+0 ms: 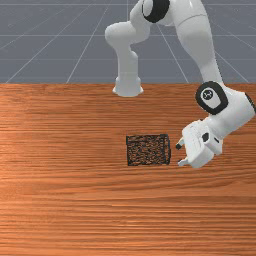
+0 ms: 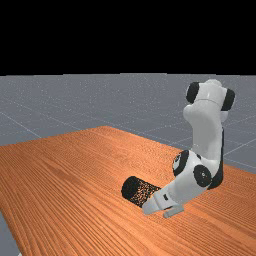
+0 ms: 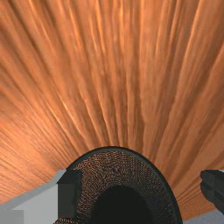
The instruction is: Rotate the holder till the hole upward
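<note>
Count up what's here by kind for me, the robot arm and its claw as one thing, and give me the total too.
Black mesh holder: 1
Robot arm, claw included: 1
Wooden table: 1
Total: 3

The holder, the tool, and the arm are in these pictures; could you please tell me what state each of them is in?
Holder, lying on its side on the table, its hole facing toward the tool rather than upward.
Tool, open, its fingers apart near the holder's hole end, not gripping it.
Arm, bent, reaching down low over the table.
</note>
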`<act>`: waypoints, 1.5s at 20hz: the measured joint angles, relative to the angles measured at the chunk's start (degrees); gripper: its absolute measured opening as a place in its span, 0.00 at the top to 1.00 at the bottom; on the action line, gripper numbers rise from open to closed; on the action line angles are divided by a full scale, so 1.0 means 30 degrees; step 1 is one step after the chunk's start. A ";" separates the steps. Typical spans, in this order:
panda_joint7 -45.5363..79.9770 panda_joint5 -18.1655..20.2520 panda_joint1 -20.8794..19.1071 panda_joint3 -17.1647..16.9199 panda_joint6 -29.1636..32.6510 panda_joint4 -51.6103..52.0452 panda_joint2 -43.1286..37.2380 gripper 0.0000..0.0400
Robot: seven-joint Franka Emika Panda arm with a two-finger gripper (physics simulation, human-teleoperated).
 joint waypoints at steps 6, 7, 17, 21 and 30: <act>-0.1348 0.0351 -0.1285 0.0281 0.2111 -0.2342 -0.1328 0.00; -0.1638 0.0337 -0.1484 0.0242 0.2165 -0.2513 -0.1412 0.00; -0.1537 -0.0164 -0.2057 -0.0223 0.3913 -0.3922 -0.2015 0.62; -0.1571 -0.0124 -0.2141 -0.0205 0.4090 -0.3896 -0.2027 0.90; -0.4340 0.2138 -0.3594 0.1081 0.4739 -0.5548 -0.4654 0.92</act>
